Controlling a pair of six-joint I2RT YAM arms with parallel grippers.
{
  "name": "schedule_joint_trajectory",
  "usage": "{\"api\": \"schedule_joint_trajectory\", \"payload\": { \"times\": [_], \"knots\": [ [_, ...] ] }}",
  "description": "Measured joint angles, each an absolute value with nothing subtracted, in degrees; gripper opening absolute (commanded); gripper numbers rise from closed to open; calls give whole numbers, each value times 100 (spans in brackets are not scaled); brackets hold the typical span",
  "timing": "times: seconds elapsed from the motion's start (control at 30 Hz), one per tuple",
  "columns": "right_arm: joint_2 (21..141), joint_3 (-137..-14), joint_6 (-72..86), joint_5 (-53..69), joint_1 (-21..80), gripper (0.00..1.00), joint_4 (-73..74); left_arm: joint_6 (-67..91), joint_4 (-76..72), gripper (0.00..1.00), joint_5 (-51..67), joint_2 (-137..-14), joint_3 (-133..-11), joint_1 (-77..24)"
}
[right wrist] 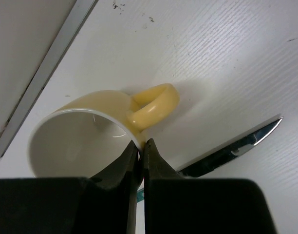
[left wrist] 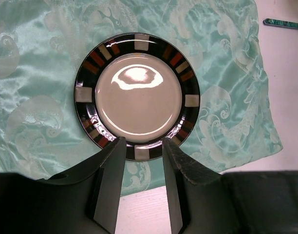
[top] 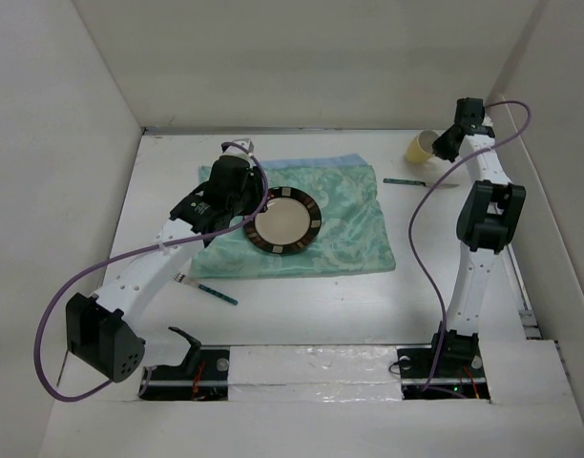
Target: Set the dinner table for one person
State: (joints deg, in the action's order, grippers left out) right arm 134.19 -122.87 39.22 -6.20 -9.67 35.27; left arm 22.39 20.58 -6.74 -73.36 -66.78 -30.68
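the left gripper (left wrist: 141, 195) hangs with its black fingers (left wrist: 110, 180) part open, high above the round cream plate with a dark striped border (left wrist: 138, 95). the plate sits on a mint-green patterned cloth placemat (left wrist: 32, 73) at the middle of the matte white dinner table (top: 321, 305). far right, the right gripper (right wrist: 140, 151) pinches the rim of a pale yellow ceramic mug (right wrist: 81, 131), just beside a teal-handled knife (right wrist: 236, 144).

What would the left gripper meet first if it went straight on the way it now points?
Most likely the green placemat beyond the plate: the open left gripper is tilted and points out over the plate. How near it is, I cannot tell.
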Motion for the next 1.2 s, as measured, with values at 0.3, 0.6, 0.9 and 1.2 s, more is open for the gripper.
{"api": "schedule_joint_trajectory", "payload": {
  "times": [0.3,0.6,0.9,1.2],
  "knots": [
    [12811,-12425,3109,-552,-541,0,3524,2281,2038,33,-735,-7338,-6709,-3068],
    [12475,-12293,2517,-248,862,0,4066,2281,1916,33,-729,-7343,-6799,-3068],
    [12499,-12293,2300,-231,1170,0,4709,2281,1861,33,-635,-7332,-6794,-3068],
    [12905,-12433,2265,-274,1179,0,4853,2305,1833,33,-561,-7039,-6600,-3068]
  ]
}}
